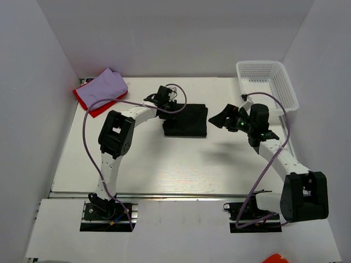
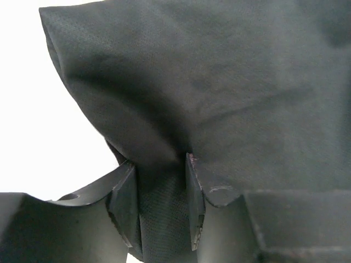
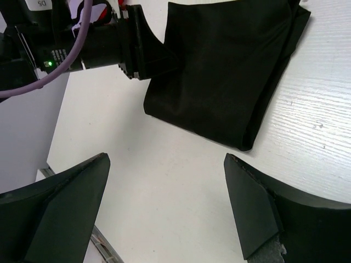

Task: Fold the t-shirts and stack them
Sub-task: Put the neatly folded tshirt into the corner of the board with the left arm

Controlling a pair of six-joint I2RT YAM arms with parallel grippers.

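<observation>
The black t-shirt (image 1: 186, 121) lies folded into a rectangle at the middle of the table. My left gripper (image 1: 164, 107) is at its left edge. In the left wrist view the black t-shirt (image 2: 219, 87) bunches up between the fingers of the left gripper (image 2: 160, 164), which are closing on a fold of it. My right gripper (image 1: 218, 120) hovers to the right of the shirt, open and holding nothing. In the right wrist view the right gripper (image 3: 167, 159) stands over bare table, near a corner of the black t-shirt (image 3: 219, 71). The lavender t-shirt (image 1: 105, 85) lies folded on the red t-shirt (image 1: 90, 104) at the back left.
A white mesh basket (image 1: 262, 63) stands at the back right corner. White walls close in the table on the left, back and right. The left arm's wrist (image 3: 104, 44) shows at the shirt's edge in the right wrist view.
</observation>
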